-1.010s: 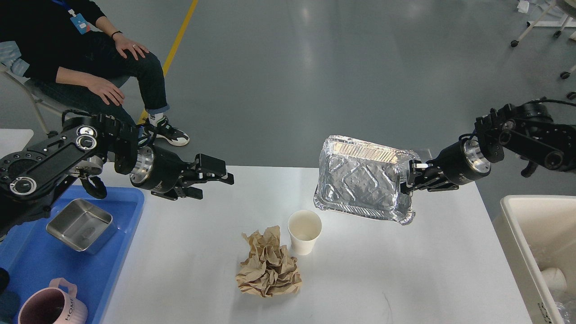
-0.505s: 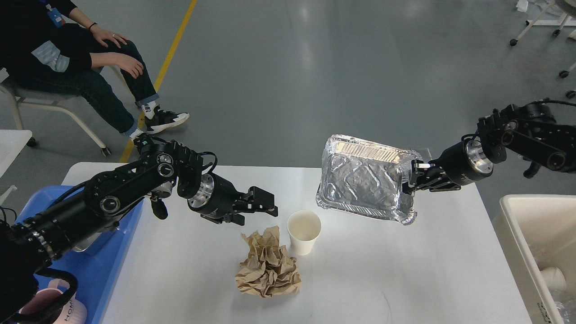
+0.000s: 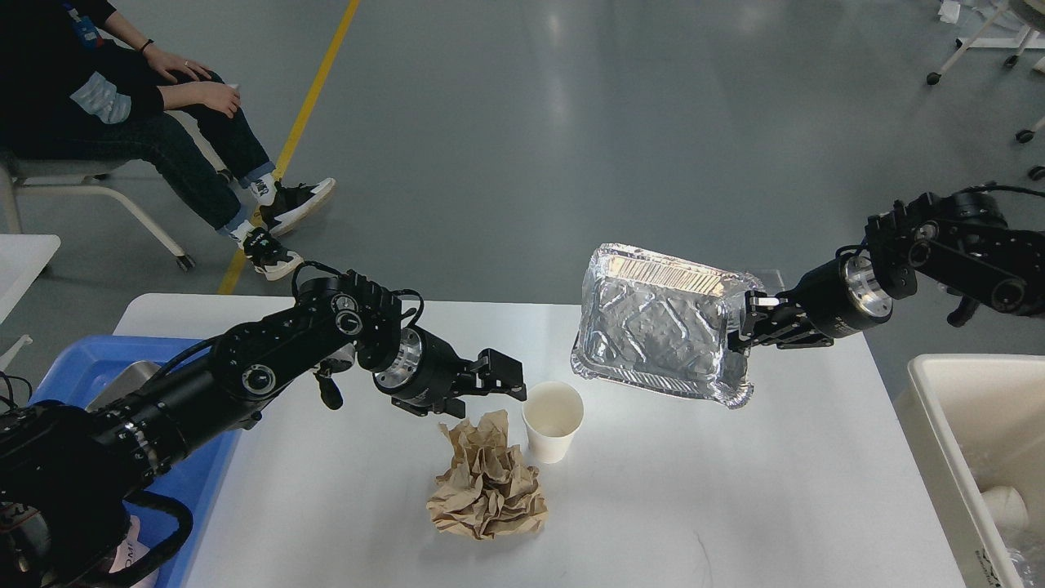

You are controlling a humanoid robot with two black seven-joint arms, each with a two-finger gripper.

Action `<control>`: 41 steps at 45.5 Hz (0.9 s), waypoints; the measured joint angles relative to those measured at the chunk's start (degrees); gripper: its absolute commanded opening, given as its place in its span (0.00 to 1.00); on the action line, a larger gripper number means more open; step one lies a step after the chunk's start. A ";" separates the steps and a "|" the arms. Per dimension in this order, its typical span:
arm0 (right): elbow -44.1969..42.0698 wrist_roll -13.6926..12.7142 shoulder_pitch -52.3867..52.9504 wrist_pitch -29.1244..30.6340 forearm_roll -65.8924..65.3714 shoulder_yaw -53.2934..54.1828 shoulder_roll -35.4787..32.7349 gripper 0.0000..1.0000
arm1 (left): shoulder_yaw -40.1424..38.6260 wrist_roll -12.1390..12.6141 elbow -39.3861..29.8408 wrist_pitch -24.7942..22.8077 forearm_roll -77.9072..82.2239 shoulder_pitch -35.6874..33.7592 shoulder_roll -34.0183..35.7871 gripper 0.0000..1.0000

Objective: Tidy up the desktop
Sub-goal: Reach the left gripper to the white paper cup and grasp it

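Note:
The white desktop [image 3: 735, 490] carries a crumpled brown paper wad [image 3: 487, 482] and a white paper cup [image 3: 553, 420] standing upright just right of it. My right gripper [image 3: 749, 322] is shut on the right rim of a silver foil tray [image 3: 661, 324] and holds it tilted above the table's far side. My left gripper [image 3: 508, 382] is open and empty, hovering just left of the cup's rim and above the paper wad.
A blue plastic tray [image 3: 77, 371] lies at the table's left end, mostly hidden by my left arm. A cream bin [image 3: 947, 408] stands off the right edge with a cup inside. A person sits on a chair at far left.
My left arm has swung right from over the blue tray to beside the cup. The right gripper and foil tray have hardly moved. The seated person has shifted back.

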 measured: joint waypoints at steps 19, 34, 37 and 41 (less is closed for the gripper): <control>0.17 0.00 -0.01 -0.09 0.00 0.55 -0.71 0.00 | 1.66 -0.16 0.94 2.08 0.07 -0.10 -2.72 0.59; 0.34 0.00 -0.05 -0.09 0.00 0.73 -1.23 0.00 | 3.74 -0.55 1.33 2.40 0.08 -0.71 -3.47 0.20; 0.30 0.00 -0.09 -0.09 0.00 0.73 -1.22 0.00 | 3.92 -0.40 1.37 2.40 0.08 -0.75 -3.47 0.14; 0.26 0.00 -0.10 -0.09 0.00 0.83 -1.22 0.00 | 4.04 -0.14 1.38 2.38 0.16 -0.76 -3.43 0.06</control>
